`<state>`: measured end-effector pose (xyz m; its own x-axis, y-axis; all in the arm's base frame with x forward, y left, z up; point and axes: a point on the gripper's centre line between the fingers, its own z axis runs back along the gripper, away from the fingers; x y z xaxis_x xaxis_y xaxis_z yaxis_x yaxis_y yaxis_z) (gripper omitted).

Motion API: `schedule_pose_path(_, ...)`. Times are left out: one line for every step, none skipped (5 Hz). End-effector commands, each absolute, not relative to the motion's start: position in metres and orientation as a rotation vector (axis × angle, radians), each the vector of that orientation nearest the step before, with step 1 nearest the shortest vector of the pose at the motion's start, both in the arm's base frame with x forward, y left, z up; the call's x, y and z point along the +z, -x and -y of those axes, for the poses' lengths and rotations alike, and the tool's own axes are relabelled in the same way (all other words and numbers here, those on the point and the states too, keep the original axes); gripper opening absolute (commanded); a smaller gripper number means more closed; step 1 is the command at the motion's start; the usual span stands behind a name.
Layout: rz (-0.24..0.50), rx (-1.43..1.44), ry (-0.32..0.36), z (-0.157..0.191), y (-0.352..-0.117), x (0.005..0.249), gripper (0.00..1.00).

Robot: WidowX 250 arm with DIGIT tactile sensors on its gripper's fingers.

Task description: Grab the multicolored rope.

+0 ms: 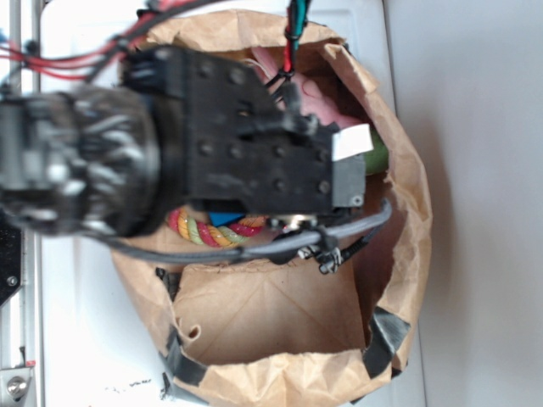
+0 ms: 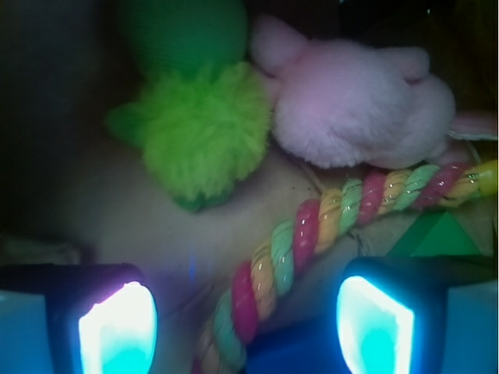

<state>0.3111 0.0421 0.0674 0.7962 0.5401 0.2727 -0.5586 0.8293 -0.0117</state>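
My pincer [image 2: 245,319] hung open | red-yellow-green twisted rope [image 2: 312,234] lay between fingertips [image 2: 117,327] | best: descend straight, then close.

The multicolored rope [image 2: 312,234] twists in red, yellow and pale green bands, with a yellow end at 3 o'clock in the wrist view. At 12 o'clock a fuzzy yellow-green plush toy [image 2: 199,128] sits beside a pale pink plush [image 2: 355,105]. The fingers [image 2: 117,327] glow cyan-white. The paper bag [image 1: 271,318] is plain brown, its arm [image 1: 254,136] black
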Motion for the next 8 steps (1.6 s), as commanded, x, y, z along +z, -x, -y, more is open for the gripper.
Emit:
schedule_pose_path(0.312,0.652,-0.103,-0.051,-0.321,0.074,1.0)
schedule_pose_path(0.328,0.628,-0.128,-0.044,-0.316,0.062,1.0)
schedule_pose_path(0.324,0.613,-0.146,-0.04,-0.31,0.051,1.0)
schedule_pose_path(0.311,0.673,-0.123,-0.042,-0.306,0.051,1.0)
schedule_pose_path(0.313,0.71,-0.083,-0.043,-0.305,0.045,1.0)
schedule_pose_path(0.3,0.692,-0.054,-0.04,-0.306,0.042,1.0)
schedule_pose_path(0.285,0.675,-0.046,-0.039,-0.307,0.039,1.0)
schedule_pose_path(0.283,0.686,-0.045,-0.04,-0.308,0.038,0.0)
